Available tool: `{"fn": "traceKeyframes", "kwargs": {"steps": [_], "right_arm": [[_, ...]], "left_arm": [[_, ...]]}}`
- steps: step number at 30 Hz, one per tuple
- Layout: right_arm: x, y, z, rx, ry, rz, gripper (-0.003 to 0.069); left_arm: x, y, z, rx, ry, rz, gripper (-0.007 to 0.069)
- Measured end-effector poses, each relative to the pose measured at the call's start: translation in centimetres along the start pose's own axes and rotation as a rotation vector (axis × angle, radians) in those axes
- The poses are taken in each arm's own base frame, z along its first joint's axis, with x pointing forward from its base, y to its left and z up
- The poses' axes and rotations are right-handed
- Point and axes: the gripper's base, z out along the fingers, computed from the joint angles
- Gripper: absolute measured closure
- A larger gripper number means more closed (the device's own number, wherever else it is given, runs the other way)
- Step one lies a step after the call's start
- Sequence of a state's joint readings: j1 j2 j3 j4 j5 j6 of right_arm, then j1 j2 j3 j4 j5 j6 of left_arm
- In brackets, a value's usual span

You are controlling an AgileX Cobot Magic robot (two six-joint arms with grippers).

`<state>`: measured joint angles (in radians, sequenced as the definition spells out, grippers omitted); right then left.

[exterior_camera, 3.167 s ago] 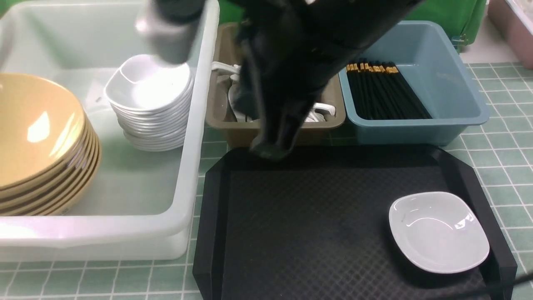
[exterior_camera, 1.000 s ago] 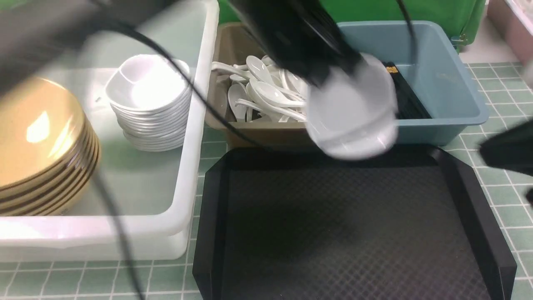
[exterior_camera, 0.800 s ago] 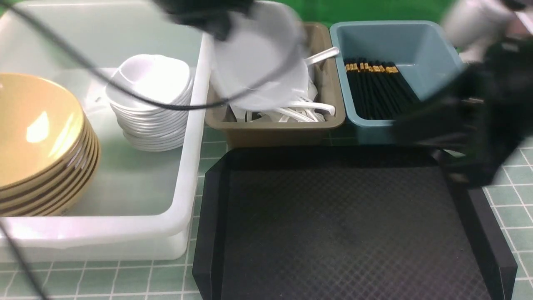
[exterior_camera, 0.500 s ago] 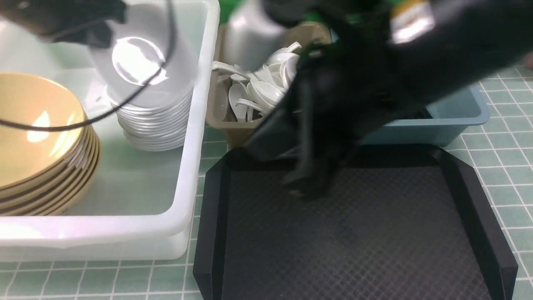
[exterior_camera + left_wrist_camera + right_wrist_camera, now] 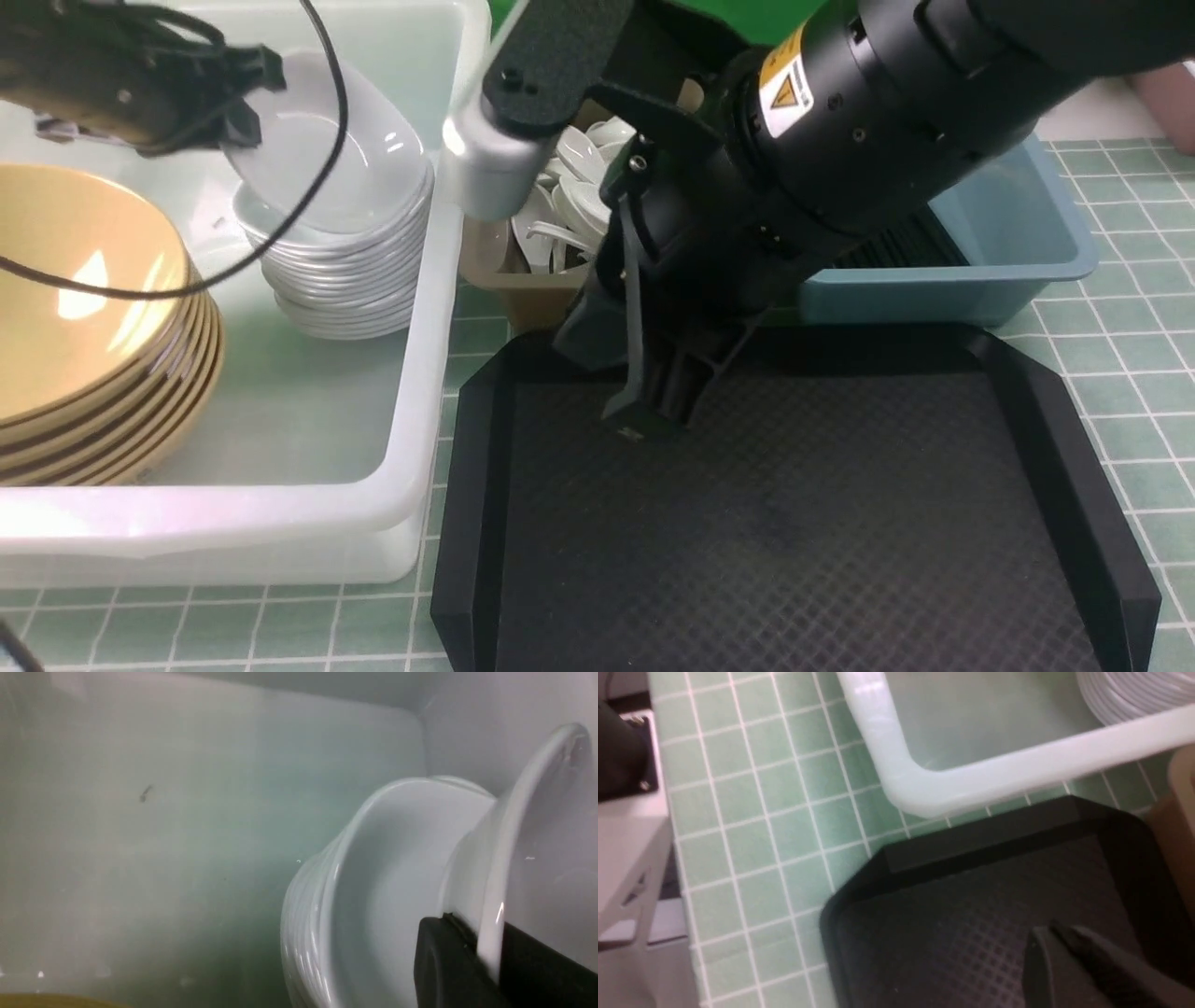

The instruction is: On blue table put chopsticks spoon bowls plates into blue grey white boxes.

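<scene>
The blue table (image 5: 1120, 373) carries the white box (image 5: 429, 373) at left, with bowls (image 5: 84, 308) and stacked plates (image 5: 345, 280) inside. The left gripper (image 5: 238, 103) is clamped on the rim of a plate (image 5: 327, 159) tilted over that stack. The right gripper (image 5: 649, 411), fingers together and empty, hangs over the black tray (image 5: 794, 523); its arm hides most of the grey box (image 5: 523, 303), soup spoons (image 5: 569, 196) and chopsticks (image 5: 910, 247)

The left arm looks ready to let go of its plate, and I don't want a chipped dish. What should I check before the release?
1. Grip: left gripper shut on the rim of the held plate: ok.
2. Position: held plate above the plate stack, inside the white box: ok.
3. Held plate level with the plate stack: not ok, it is tilted.
4. Held plate's low edge resting on the plate stack: cannot tell.
5. Right gripper shut, empty, over the black tray, apart from the white box: ok.
</scene>
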<state>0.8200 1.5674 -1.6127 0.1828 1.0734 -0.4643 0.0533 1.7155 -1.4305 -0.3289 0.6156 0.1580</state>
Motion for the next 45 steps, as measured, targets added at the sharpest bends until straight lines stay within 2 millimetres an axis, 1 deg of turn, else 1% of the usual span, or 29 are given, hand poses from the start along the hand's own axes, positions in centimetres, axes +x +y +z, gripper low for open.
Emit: {"fn": "traceKeyframes", "kwargs": {"steps": [3,6,7,8,9,10,12,15,16,17,18,19,21,22,23,24,26,29,32,33,34,35,36,37,39,40,41,42,45], "right_arm": [[0.1,-0.1,0.0,0.012,0.008,-0.007,0.0591],[0.1,-0.2,0.0,0.019,0.012,-0.011,0.0591],[0.1,-0.2,0.0,0.02,0.013,-0.01,0.0591],[0.1,-0.2,0.0,0.02,0.013,-0.01,0.0591],[0.1,-0.2,0.0,0.023,0.014,-0.006,0.0591],[0.1,-0.2,0.0,0.023,0.014,-0.007,0.0591],[0.2,-0.3,0.0,0.028,0.018,-0.007,0.0589],[0.2,-0.3,0.0,0.028,0.018,-0.003,0.0587],[0.2,-0.3,0.0,0.028,0.019,-0.003,0.0587],[0.2,-0.3,0.0,0.03,0.021,-0.005,0.0587],[0.2,-0.3,0.0,0.03,0.022,-0.005,0.0587],[0.3,-0.3,0.0,0.034,0.028,-0.008,0.0587],[0.4,-0.4,0.0,0.047,0.041,-0.014,0.0585],[0.5,-0.5,-0.2,0.062,0.048,-0.011,0.0582],[0.5,-0.6,-0.3,0.075,0.052,-0.005,0.0582],[0.6,-0.7,-0.3,0.087,0.058,-0.001,0.0582],[0.8,-0.9,-1.0,0.119,0.071,0.01,0.058],[1.2,-0.8,-2.4,0.15,0.082,0.031,0.058],[1.6,-0.5,-3.8,0.156,0.088,0.042,0.058],[1.8,-0.4,-4.1,0.159,0.084,0.051,0.058],[2.0,-0.2,-4.5,0.161,0.079,0.056,0.058],[2.3,-0.1,-4.6,0.161,0.082,0.06,0.058],[2.6,0.1,-4.8,0.161,0.081,0.064,0.058],[3.0,0.2,-4.9,0.162,0.08,0.072,0.058],[4.1,0.7,-4.9,0.163,0.077,0.089,0.058],[4.5,0.9,-4.8,0.164,0.074,0.098,0.058],[5.3,1.1,-4.7,0.166,0.068,0.108,0.058],[5.6,1.3,-4.8,0.167,0.064,0.109,0.058],[7.8,2.1,-4.5,0.165,0.071,0.127,0.0577]], "left_arm": [[0.1,0.2,1.0,-0.001,-0.001,0.013,0.0609],[0.2,0.3,1.5,-0.004,0.006,0.05,0.057],[0.4,0.4,1.7,-0.006,0.017,0.075,0.0542],[0.4,0.4,1.7,-0.006,0.019,0.076,0.0537],[0.5,0.5,1.8,-0.009,0.032,0.1,0.0493],[0.6,0.5,1.8,-0.01,0.035,0.11,0.0485],[0.7,0.6,1.8,-0.02,0.05,0.141,0.0354],[0.5,0.6,1.4,-0.034,0.054,0.179,0.0222],[0.5,0.6,1.3,-0.034,0.055,0.181,0.0214],[-0.1,0.4,0.5,-0.036,0.048,0.195,0.0151],[-0.1,0.4,0.5,-0.036,0.05,0.195,0.0144],[-0.6,0.2,-0.4,-0.034,0.04,0.205,0.0104],[-1.7,-0.4,-2.5,-0.025,0.022,0.218,0.0074],[-2.3,-0.9,-4.1,-0.019,0.011,0.221,0.0075],[-2.5,-1.1,-5.0,-0.013,0.014,0.219,0.0078],[-2.8,-1.5,-6.6,-0.007,0.006,0.218,0.0084],[-3.0,-2.2,-9.8,0.003,-0.012,0.22,0.0124],[-2.3,-3.1,-13.9,0.016,0.0,0.233,0.0227],[-0.9,-3.6,-17.2,0.023,0.026,0.25,0.0391],[-0.2,-3.7,-18.1,0.021,0.034,0.253,0.0447],[0.3,-3.7,-18.5,0.021,0.042,0.255,0.0481],[1.2,-3.7,-19.3,0.019,0.047,0.258,0.0535],[2.1,-3.7,-20.1,0.016,0.041,0.261,0.0575],[3.2,-3.6,-20.4,0.013,0.051,0.261,0.0596],[5.6,-3.5,-21.7,0.006,0.026,0.263,0.0622],[6.9,-3.4,-21.6,0.003,0.024,0.26,0.0623],[8.2,-3.3,-22.2,-0.002,-0.02,0.259,0.0622],[9.4,-3.1,-22.0,-0.006,-0.033,0.254,0.0622],[12.8,-2.6,-22.2,-0.024,-0.135,0.253,0.0622]]}}
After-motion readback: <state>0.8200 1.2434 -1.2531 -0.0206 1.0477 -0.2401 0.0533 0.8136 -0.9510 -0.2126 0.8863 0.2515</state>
